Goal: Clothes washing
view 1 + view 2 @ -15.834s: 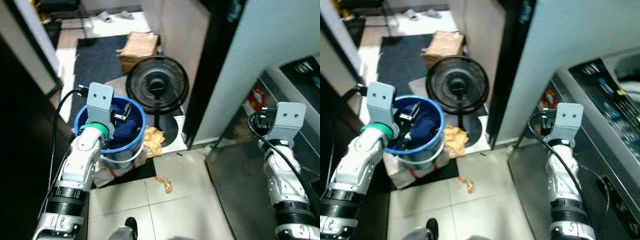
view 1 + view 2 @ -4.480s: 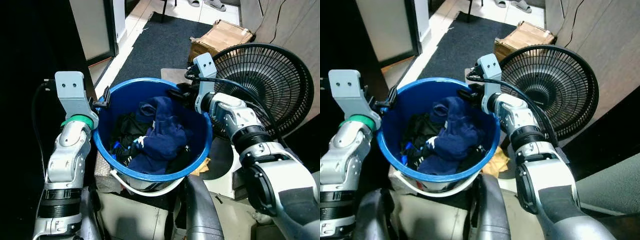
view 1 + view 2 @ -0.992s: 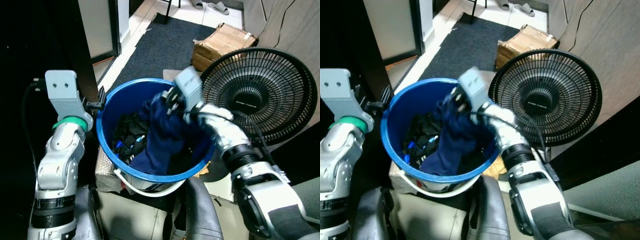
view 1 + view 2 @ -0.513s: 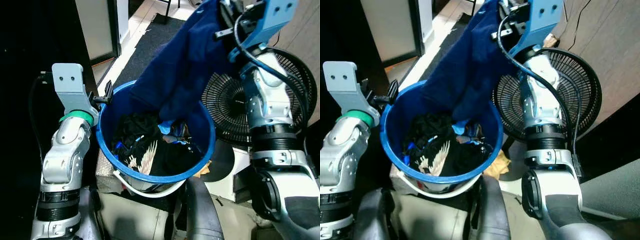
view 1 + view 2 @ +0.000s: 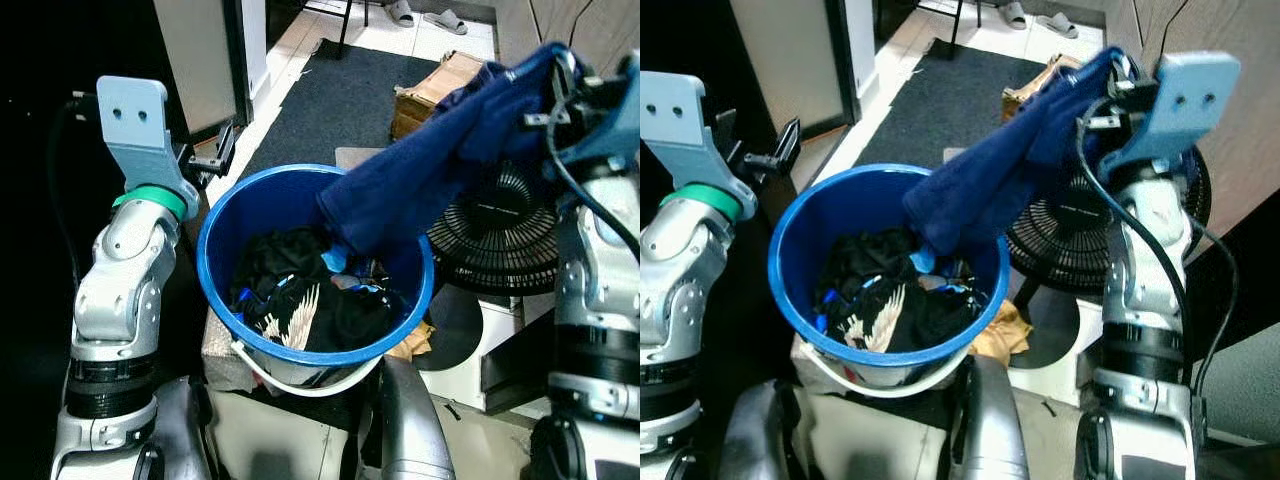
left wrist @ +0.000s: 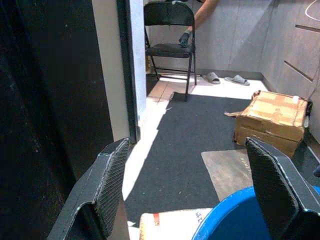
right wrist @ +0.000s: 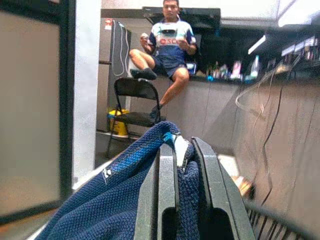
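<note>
Round blue plastic bucket (image 5: pixel 415 300) below right pincer (image 7: pixel 181 150) clamped on knitted navy garment (image 5: pixel 440 170).

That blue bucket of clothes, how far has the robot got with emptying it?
Barely started. The right gripper has its jaws shut on a navy garment, lifted but with its tail hanging in the blue bucket. Dark clothes remain inside. The left gripper waits open beside the rim.

dark mat (image 5: pixel 330 90) on pale tile floor, folding chair (image 6: pixel 170 30), cardboard box (image 6: pixel 272 120)
</note>
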Available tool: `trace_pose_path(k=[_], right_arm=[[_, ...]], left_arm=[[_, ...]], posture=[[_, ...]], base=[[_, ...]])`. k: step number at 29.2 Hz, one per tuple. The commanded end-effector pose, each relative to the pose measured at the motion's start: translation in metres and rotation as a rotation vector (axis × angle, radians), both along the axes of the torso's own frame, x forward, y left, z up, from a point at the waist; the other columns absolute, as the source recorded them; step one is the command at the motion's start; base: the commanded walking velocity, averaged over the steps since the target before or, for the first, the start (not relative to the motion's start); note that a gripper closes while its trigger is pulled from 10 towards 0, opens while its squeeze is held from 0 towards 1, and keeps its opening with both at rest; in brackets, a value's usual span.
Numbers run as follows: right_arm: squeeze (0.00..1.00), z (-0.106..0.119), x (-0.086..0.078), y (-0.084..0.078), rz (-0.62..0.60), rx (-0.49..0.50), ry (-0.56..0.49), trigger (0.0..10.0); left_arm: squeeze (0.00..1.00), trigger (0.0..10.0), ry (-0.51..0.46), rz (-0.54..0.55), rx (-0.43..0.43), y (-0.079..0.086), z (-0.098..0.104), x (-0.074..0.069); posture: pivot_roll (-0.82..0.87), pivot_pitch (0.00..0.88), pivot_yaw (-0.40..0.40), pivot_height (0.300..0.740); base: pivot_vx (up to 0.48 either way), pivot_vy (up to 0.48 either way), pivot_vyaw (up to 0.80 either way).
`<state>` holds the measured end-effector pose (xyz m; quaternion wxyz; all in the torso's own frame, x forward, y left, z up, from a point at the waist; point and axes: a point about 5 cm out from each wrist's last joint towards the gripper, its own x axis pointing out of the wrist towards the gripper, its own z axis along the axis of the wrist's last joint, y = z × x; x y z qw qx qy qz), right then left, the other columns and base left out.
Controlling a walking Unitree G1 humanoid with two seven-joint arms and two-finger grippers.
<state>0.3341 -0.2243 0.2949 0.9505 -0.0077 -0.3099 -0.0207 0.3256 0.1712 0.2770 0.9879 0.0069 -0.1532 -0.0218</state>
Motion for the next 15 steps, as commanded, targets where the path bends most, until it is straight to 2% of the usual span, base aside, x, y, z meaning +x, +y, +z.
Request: trace_pose_path(k=[1,7,11,15], right_arm=[[0.0,0.003,-0.005,-0.007,-0.021,0.042,-0.025,10.0],[0.0,0.005,-0.004,-0.009,-0.048,0.05,-0.038,10.0],[0.0,0.009,-0.001,0.0,-0.043,0.053,-0.036,10.0],[0.0,0.009,-0.001,0.002,-0.038,0.058,-0.035,10.0]], left_arm=[[0.0,10.0,-0.01,-0.014,0.006,-0.002,0.004,-0.002],[0.0,10.0,-0.008,-0.019,0.011,-0.003,0.004,-0.001],[0.0,10.0,-0.004,-0.019,0.016,-0.003,0.003,-0.001],[0.0,10.0,-0.004,-0.02,0.016,-0.003,0.003,-0.001]], posture=[[0.02,0.073,0.016,0.45],[0.03,0.069,0.015,0.465],[0.03,0.066,0.01,0.484],[0.03,0.066,0.01,0.489]], base=[[0.0,0.0,0.0],[0.0,0.0,0.0],[0.0,0.0,0.0],[0.0,0.0,0.0]])
